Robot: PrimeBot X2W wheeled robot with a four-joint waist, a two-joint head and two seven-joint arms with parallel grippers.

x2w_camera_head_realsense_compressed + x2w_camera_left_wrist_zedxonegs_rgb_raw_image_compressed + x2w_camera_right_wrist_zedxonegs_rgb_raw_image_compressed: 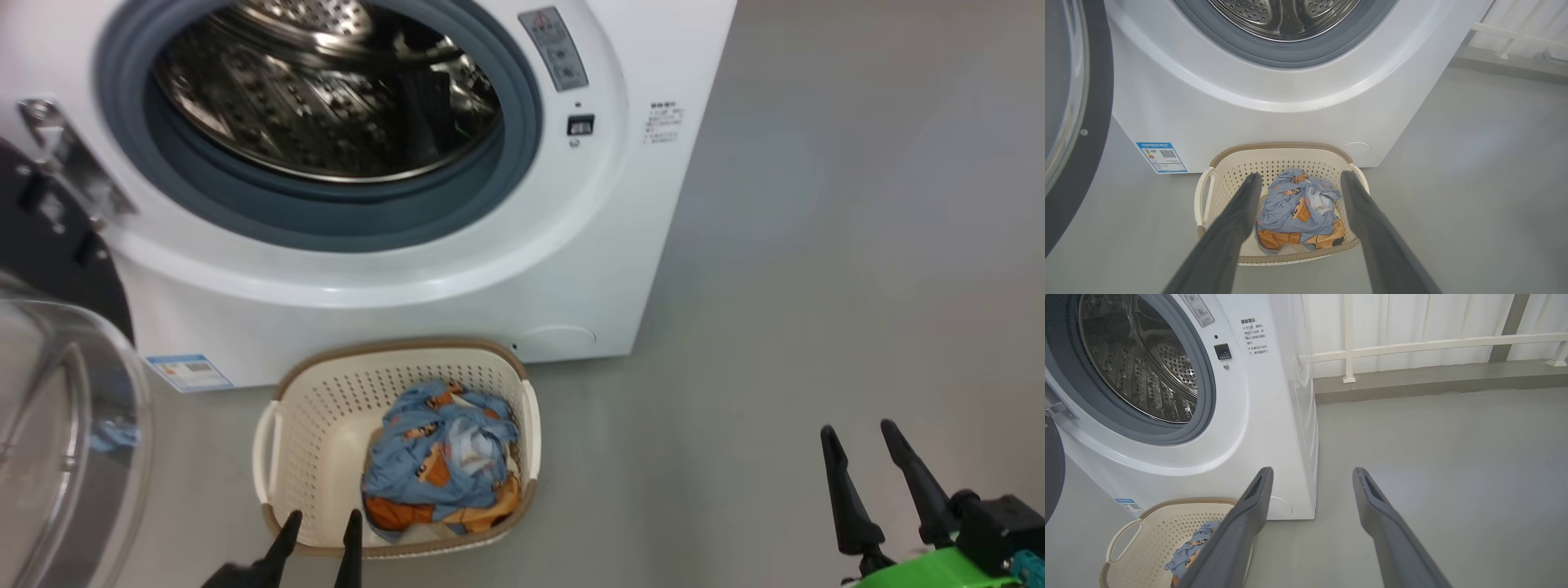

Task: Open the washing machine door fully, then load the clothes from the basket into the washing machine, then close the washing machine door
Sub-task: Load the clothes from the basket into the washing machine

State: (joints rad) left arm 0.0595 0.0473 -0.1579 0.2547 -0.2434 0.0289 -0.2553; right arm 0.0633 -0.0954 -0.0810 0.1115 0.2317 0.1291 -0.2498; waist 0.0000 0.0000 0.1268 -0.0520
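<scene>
Left hand (1298,179) spread above basket (1286,153), clothes (1298,212) inside, washing machine (1249,110) behind, door (1077,122) open

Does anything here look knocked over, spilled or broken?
Nothing stands out: the washing machine door hangs wide open, the basket stands upright before the washing machine, with the clothes bundled inside, none spilled.

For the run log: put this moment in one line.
door open; clothes in basket; left gripper open, facing basket; right gripper open, empty
</scene>
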